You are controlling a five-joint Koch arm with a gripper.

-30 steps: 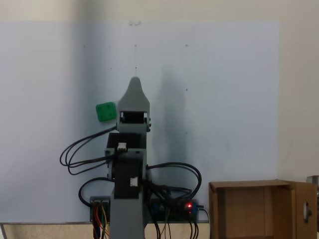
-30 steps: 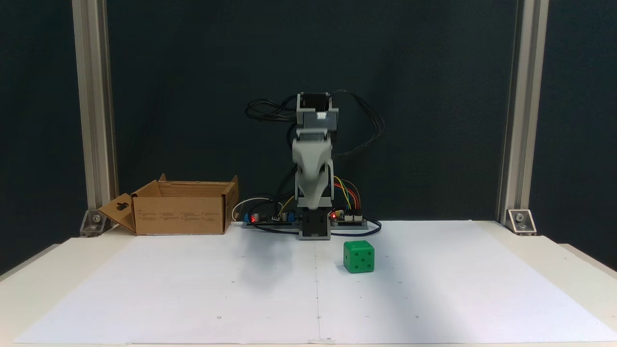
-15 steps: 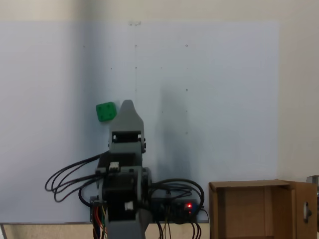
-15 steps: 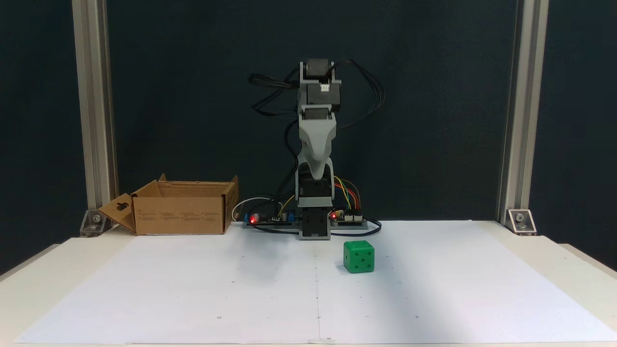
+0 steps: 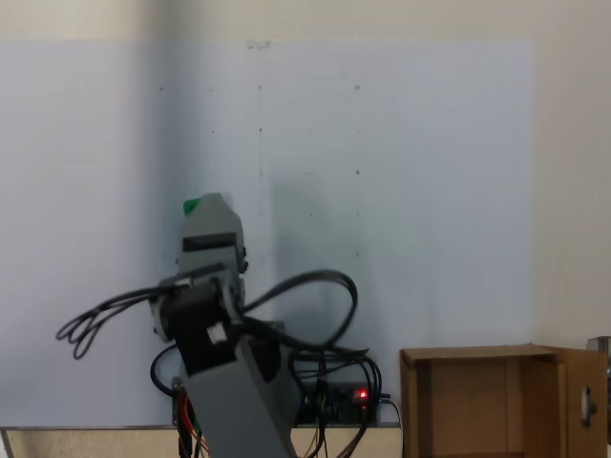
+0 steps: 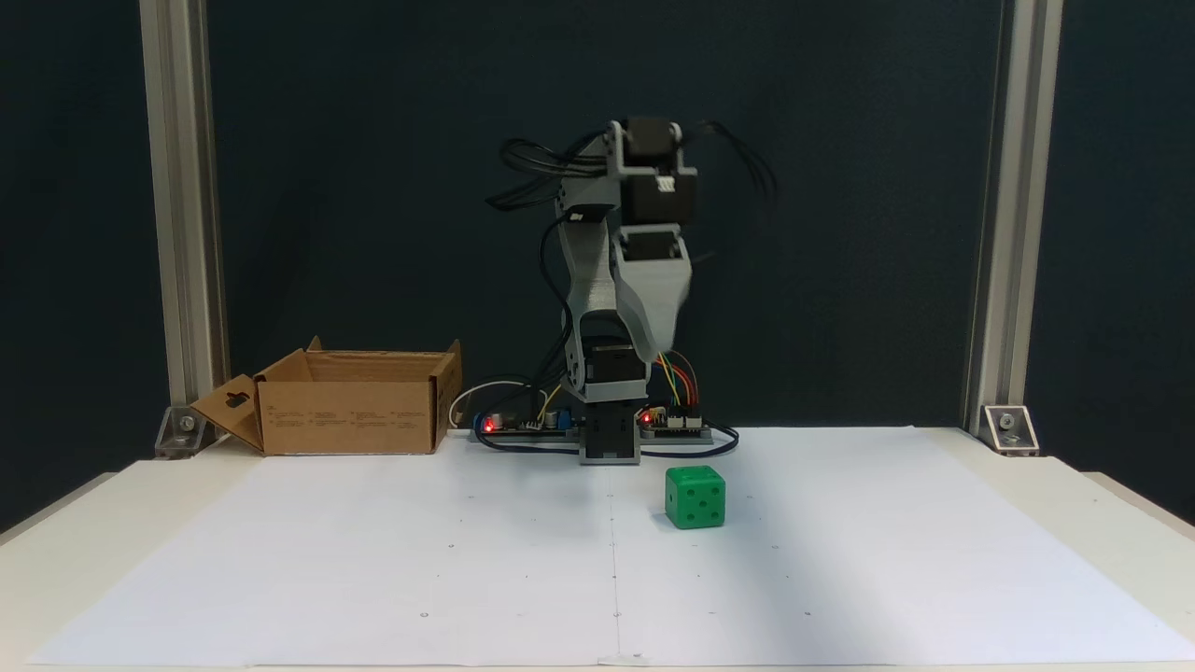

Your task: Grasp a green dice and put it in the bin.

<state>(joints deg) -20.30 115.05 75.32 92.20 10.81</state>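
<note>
The green dice point(image 6: 695, 497) rests on the white paper, a little in front of the arm's base and to its right in a fixed view. Well above the dice hangs the grey gripper point(image 6: 656, 343), pointing down, with only one tip visible. From above, the gripper point(image 5: 215, 199) covers most of the dice point(image 5: 191, 205), leaving a green sliver at its left. The bin point(image 6: 350, 401), a brown cardboard box with upright flaps, stands at the back left of the table; from above the bin point(image 5: 477, 355) is at the lower right. Nothing is seen in the gripper.
Circuit boards with red lights and loose cables point(image 6: 523, 425) lie around the arm's base point(image 6: 609, 443). Aluminium posts point(image 6: 182, 215) point(image 6: 1004, 215) stand at the back corners. White paper point(image 6: 840, 560) covers the table in front.
The arm has swung toward the dice's side, so the gripper now overlaps the dice from above. The dice and the bin have stayed put.
</note>
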